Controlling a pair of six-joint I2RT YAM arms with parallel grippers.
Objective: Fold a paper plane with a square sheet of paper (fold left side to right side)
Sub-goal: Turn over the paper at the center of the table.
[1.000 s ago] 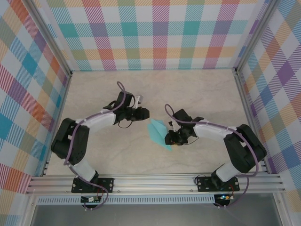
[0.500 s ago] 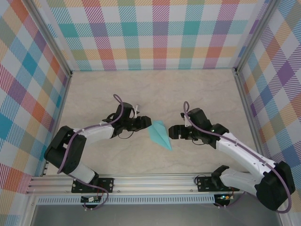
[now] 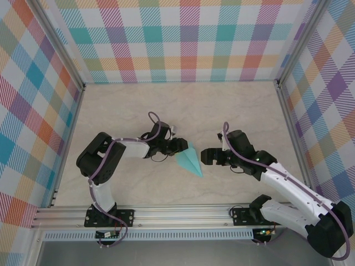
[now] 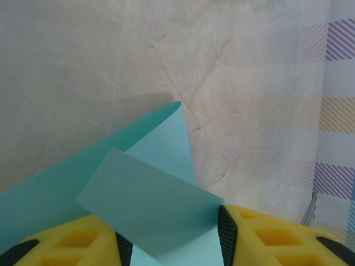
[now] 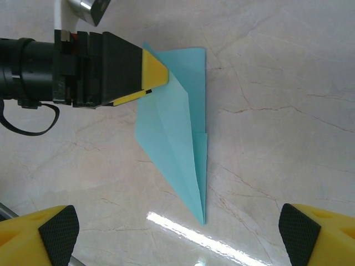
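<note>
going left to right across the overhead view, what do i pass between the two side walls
left arm → left gripper → paper plane → right gripper → right arm

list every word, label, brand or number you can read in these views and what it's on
None can be read in any view.
The paper plane is plain turquoise.
The left gripper and right gripper show no lettering.
The checked walls and marbled table carry pattern only.
</note>
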